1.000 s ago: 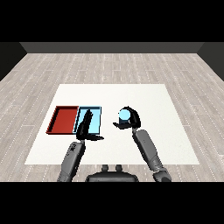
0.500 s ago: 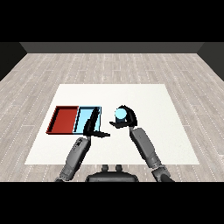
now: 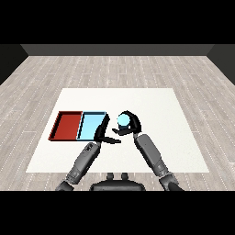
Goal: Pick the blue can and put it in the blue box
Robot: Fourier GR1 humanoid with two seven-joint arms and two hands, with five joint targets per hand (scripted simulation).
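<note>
While held, blue can [image 3: 124, 120] (outside trays [image 3: 92, 126])

A white desk [image 3: 151, 98] stands on a floor [image 3: 55, 73] of pale grey-brown wood planks that spreads out on all sides. Beyond the floor's far edge runs a dark, plain wall [image 3: 117, 49]. The light is even, without strong shadows.

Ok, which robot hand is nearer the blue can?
Right. The right robot hand curls round the blue can; the left robot hand sits apart, left of it, at the blue tray's edge.
</note>
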